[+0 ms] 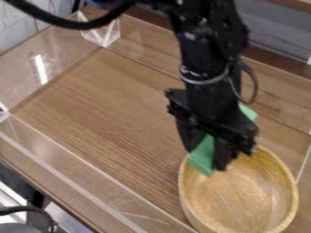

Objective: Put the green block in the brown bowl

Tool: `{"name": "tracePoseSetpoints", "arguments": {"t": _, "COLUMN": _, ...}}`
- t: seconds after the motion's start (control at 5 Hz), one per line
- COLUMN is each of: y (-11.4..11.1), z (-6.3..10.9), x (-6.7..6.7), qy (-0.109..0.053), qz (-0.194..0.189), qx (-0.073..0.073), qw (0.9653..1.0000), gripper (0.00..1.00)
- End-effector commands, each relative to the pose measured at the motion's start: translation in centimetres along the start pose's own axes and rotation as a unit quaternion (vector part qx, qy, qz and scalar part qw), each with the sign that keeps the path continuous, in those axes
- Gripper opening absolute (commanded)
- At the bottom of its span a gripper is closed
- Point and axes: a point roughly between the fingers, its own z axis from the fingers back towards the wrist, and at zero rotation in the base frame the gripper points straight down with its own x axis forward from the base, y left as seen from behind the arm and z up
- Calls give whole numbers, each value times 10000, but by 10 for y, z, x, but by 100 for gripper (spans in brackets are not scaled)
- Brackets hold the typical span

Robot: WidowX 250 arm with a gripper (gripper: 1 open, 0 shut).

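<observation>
Shows the green block (205, 157) right of the middle of the frame, tilted, with a lower end sticking out below the pincer (216, 140) and an upper end peeking out at its right side. Has the green block caught between the fingers, closed on it as far as its width allows, with the middle stretch hidden behind dark parts. Hangs over the upper left part of the brown bowl (231, 206), overlapping its rim in this view; cannot tell from here how high above it. Fills the lower right of the frame with the brown bowl, set on the wooden table (100, 118). Reaches down from the top of the frame with the black arm (201, 50). Shows also a clear object (101, 29) at upper left and black cables (27, 211) at lower left
</observation>
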Motion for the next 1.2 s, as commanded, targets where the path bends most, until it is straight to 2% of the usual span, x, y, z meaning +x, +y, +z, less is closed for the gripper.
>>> {"name": "tracePoseSetpoints", "arguments": {"t": 0.0, "y": -11, "z": 0, "x": 3, "qy": -196, "qz": -13, "qx": -2, "qw": 9998, "gripper": 0}}
{"name": "tracePoseSetpoints", "arguments": {"t": 0.6, "y": -19, "z": -20, "x": -2, "qy": -201, "qz": 68, "qx": -16, "qw": 9998, "gripper": 0}}
{"name": "tracePoseSetpoints", "arguments": {"t": 0.8, "y": -16, "z": -20, "x": 0, "qy": -190, "qz": 115, "qx": -6, "qw": 9998, "gripper": 100}}
{"name": "tracePoseSetpoints", "arguments": {"t": 1.0, "y": -11, "z": -21, "x": 4, "qy": -199, "qz": 163, "qx": 22, "qw": 9997, "gripper": 100}}
